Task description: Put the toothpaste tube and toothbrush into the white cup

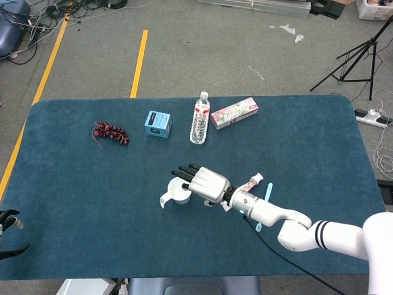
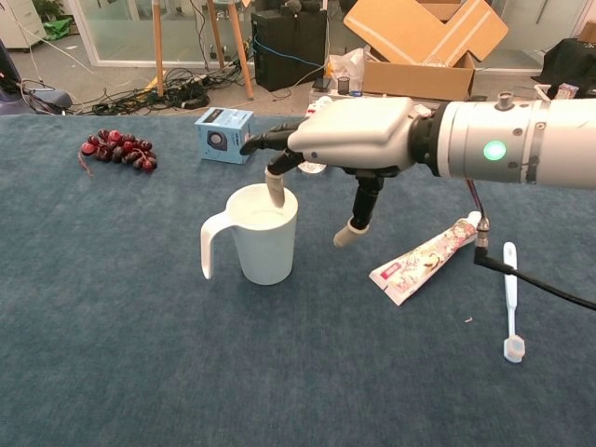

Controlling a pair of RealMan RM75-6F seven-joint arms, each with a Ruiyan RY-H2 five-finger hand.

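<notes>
- Hovering over the one white plastic handled cup (image 2: pixel 265 233), the right hand (image 2: pixel 349 140) has its fingers spread and holds nothing, masking part of the rim in the head view.
- Left hand (image 1: pixel 8 221): cut off at frame edge; open and empty.
- One pink printed toothpaste tube (image 2: pixel 424 261) and one pale blue toothbrush (image 2: pixel 509 298) lie on the blue felt table (image 2: pixel 112 354), right of the cup.

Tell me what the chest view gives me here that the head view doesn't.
Only the chest view shows the right hand with a fingertip dipping inside the rim of the white cup, and the toothpaste tube and toothbrush unobstructed on the table. Only the head view shows the left hand at the table's left edge, the whole water bottle and the whole floral box. Both show the cup, right hand, grapes and blue box.
</notes>
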